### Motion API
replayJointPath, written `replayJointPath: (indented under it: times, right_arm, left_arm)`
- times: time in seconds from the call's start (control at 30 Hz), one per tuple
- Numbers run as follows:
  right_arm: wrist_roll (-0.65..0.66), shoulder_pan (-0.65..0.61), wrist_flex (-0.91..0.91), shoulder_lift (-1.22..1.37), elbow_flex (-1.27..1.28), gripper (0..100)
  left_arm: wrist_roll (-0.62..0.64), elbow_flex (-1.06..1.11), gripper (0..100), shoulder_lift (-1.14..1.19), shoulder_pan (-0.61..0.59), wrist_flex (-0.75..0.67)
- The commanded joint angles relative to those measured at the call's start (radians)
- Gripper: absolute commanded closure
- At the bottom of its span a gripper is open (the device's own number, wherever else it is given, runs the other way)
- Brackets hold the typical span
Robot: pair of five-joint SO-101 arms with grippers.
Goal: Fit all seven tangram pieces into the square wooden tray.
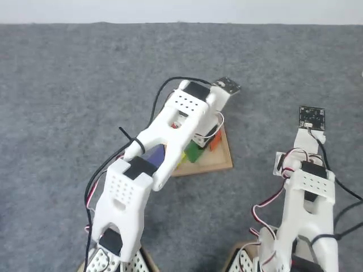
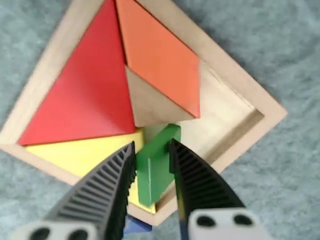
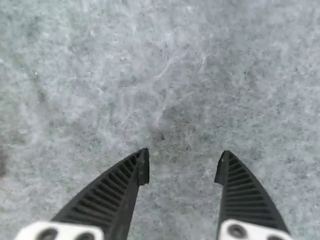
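Tray [image 2: 227, 117] of pale wood holds the pieces. The green piece [image 2: 157, 167] stands on edge in it, one end close to the tip of the bare-wood triangle [image 2: 150, 105] and alongside the yellow piece [image 2: 85, 155]. The left gripper [image 2: 151, 147] is clamped on the green piece's two flat faces, one ribbed finger [image 2: 117, 175] on each side. The red triangle [image 2: 85, 95] and the orange parallelogram [image 2: 160, 55] lie flat, edge to edge. Bare tray floor shows beside the green piece, toward a corner.

From above, the tray [image 1: 218, 161] sits near mid-table, and the green piece [image 1: 194, 152] is at about 8 o'clock of the orange one [image 1: 215, 141]. The left arm [image 1: 164, 130] comes in from 7 o'clock. At 4 o'clock of the tray stands the right arm [image 1: 306, 192]. The right gripper [image 3: 184, 155] is part open over grey felt [image 3: 160, 75], holding nothing.
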Motion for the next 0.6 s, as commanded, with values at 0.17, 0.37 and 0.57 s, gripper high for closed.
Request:
replayJointPath:
  times: [0.17,0.37,0.57]
  right_arm:
    - [-0.006,-0.01,0.005,-0.028,-0.057,76.3]
    - [-0.006,-0.01,0.005,-0.028,-0.057,76.3]
    - [-0.006,-0.01,0.005,-0.028,-0.057,76.3]
  left_arm:
    - [-0.025,-0.042,89,-0.112,-0.091,0.017]
    - [-0.031,0.036,89,-0.103,-0.104,-0.012]
    - [-0.025,0.124,89,-0.101,-0.032,-0.074]
